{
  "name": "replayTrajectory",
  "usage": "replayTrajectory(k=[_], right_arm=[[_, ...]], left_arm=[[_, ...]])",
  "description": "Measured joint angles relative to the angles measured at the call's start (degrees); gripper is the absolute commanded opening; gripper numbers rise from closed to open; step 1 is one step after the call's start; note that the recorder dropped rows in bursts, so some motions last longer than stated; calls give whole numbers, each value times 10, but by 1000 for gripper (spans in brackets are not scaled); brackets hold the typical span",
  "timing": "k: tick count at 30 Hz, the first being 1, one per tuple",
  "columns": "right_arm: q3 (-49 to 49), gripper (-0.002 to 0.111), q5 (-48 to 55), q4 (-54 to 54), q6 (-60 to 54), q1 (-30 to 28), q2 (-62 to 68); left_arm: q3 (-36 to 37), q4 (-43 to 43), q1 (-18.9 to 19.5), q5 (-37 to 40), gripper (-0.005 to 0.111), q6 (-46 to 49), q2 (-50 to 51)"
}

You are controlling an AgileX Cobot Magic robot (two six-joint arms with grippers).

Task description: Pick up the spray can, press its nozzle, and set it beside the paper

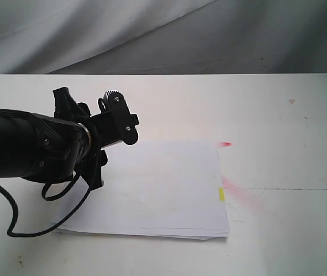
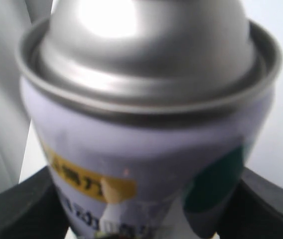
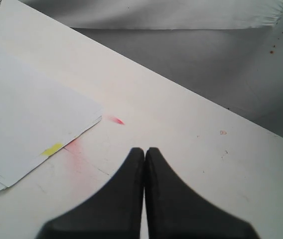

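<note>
Metal spray can, glossy silver dome, seemingly clamped in left gripper

A black arm reaches in from the left, and the left gripper at its end hangs over the left edge of the paper. How its jaws stand cannot be told from this angle. A black cable loops down from the arm onto the desk. The paper lies flat on the white desk, with a small yellow tab at its right edge. Just beside that edge the desk carries a pink smear and, higher up, a small red mark. A thin dark line runs to the right. Grey cloth hangs behind.
</note>
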Motion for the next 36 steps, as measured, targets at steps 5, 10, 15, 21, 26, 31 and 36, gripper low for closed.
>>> replayTrajectory(k=[5, 10, 15, 21, 26, 31, 36], right_arm=[[0, 0, 0, 0, 0, 0, 0], [0, 0, -39, 2, 5, 0, 0], [0, 0, -93, 65, 30, 0, 0], [0, 0, -151, 243, 80, 0, 0], [0, 0, -156, 382, 95, 0, 0], [-27, 0, -140, 451, 96, 0, 14], [-136, 0, -73, 441, 81, 0, 125]], left_arm=[[0, 0, 0, 0, 0, 0, 0], [0, 0, 0, 0, 0, 0, 0], [0, 0, 0, 0, 0, 0, 0], [0, 0, 0, 0, 0, -1, 0], [0, 0, 0, 0, 0, -2, 0], [0, 0, 0, 0, 0, -2, 0], [0, 0, 0, 0, 0, -2, 0]])
